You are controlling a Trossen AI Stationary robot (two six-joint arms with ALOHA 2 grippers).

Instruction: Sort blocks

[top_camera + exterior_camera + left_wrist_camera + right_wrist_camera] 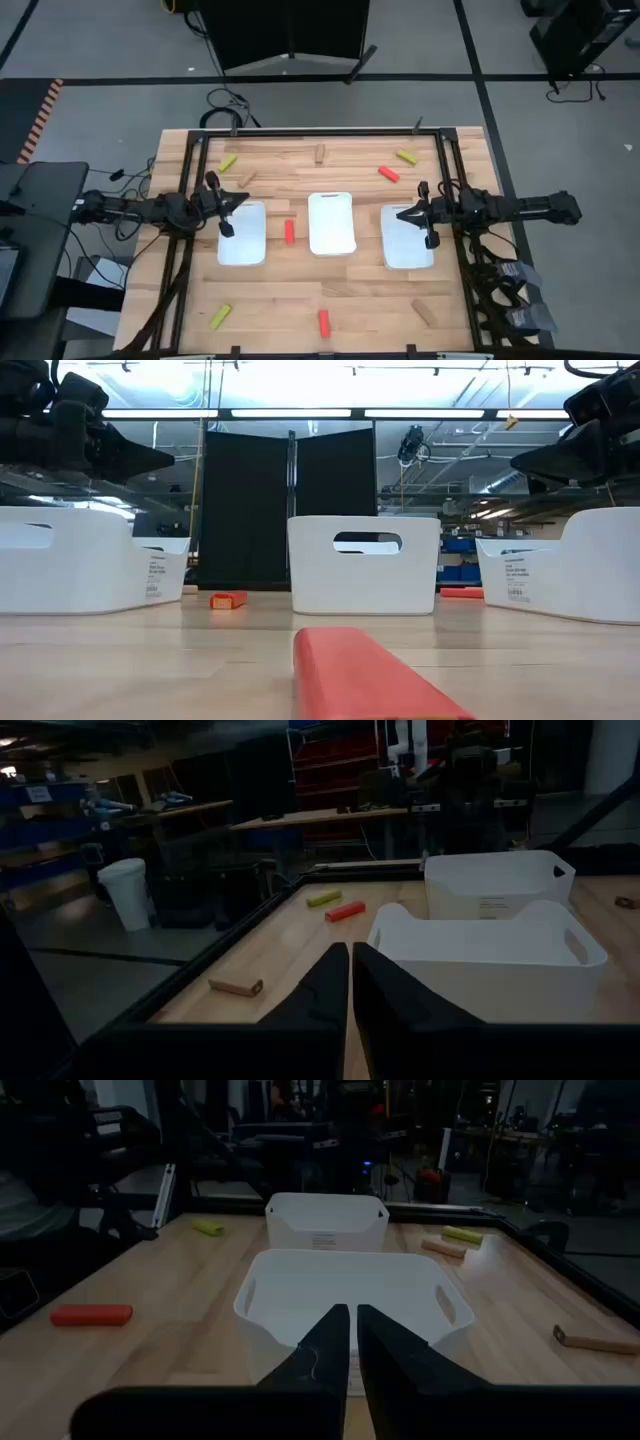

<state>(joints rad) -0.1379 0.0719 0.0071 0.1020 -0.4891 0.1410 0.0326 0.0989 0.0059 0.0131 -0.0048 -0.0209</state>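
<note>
Three white trays (331, 223) sit in a row. Scattered around them lie nine blocks: three red (290, 232), three yellow-green (220, 317), three wood (425, 312). Left gripper (224, 207) and right gripper (425, 212) hover, fingers clenched, empty.

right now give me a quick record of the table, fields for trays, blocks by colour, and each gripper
trays: three white trays in a row, left tray, middle tray, right tray; none visibly holds a block
red blocks: three, at
yellow-green blocks: three, at
brown blocks: at least two, at
left gripper: shut, empty, over the left tray's edge
right gripper: shut, empty, over the right tray
</note>
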